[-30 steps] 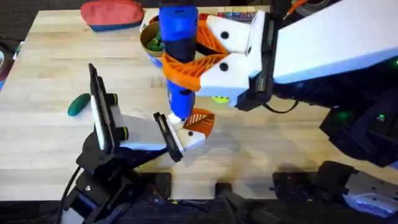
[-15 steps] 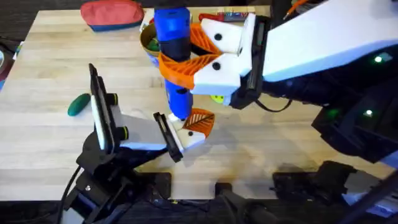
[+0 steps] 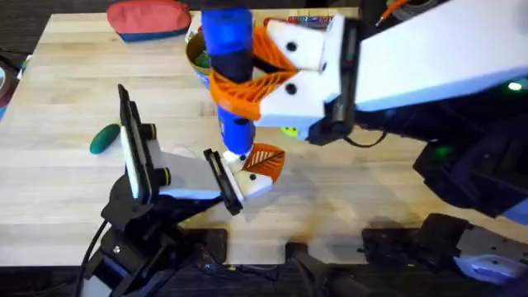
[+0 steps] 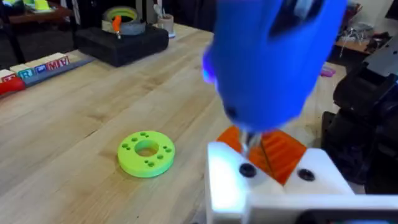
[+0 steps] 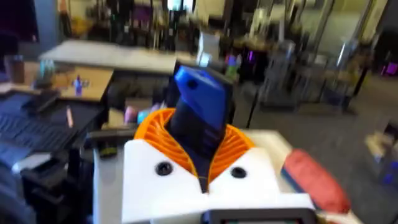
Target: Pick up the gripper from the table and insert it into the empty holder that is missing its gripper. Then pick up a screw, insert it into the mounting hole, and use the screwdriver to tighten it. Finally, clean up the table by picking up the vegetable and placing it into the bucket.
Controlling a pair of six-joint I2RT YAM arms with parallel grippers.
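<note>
The right gripper (image 3: 252, 70) is clamped on the blue screwdriver (image 3: 228, 62), held upright with its bit down on the holder (image 3: 252, 177), which is part of the left gripper (image 3: 235, 183) near the desk's (image 3: 346, 206) front edge. The vegetable (image 3: 104, 138) lies apart toward the left edge; the bucket (image 3: 198, 54) stands at the back.

Overhead view, wooden table (image 3: 74, 190).
- Screwdriver (image 3: 228, 62): blue, upright, upper centre, clamped between the orange ribbed pads (image 3: 247, 95) of the right gripper (image 3: 239, 70), whose white arm enters from the upper right.
- Holder (image 3: 252, 183): white block, centre, with the orange gripper (image 3: 266, 158) wedge on it, directly beneath the screwdriver's lower end, part of the left gripper (image 3: 227, 183).
- Vegetable (image 3: 104, 138): dark green, left of centre, lying on the wood.
- Bucket (image 3: 200, 54): yellow-orange, partly hidden behind the screwdriver.
- Red pouch (image 3: 148, 18): upper left.
</note>
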